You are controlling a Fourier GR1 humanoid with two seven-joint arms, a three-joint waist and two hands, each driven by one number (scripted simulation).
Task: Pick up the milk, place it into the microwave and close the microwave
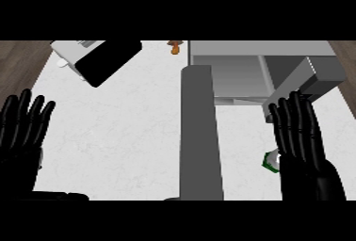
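Note:
The microwave (pixel 261 70) stands at the back right with its dark grey door (pixel 201 136) swung open toward me, seen edge-on as a long vertical slab. Only a white and green bit of the milk (pixel 271 160) peeks out on the counter, just left of my right hand (pixel 303 141), which covers the rest. That hand is open, fingers straight and pointing toward the microwave's opening. At the left edge, my left hand (pixel 22 129) rests open with fingers up.
A white appliance with a black panel (pixel 104 59) sits at the back left. A small orange-brown object (pixel 176 47) lies at the back centre. The white counter (pixel 118 141) spreads between my left hand and the open door.

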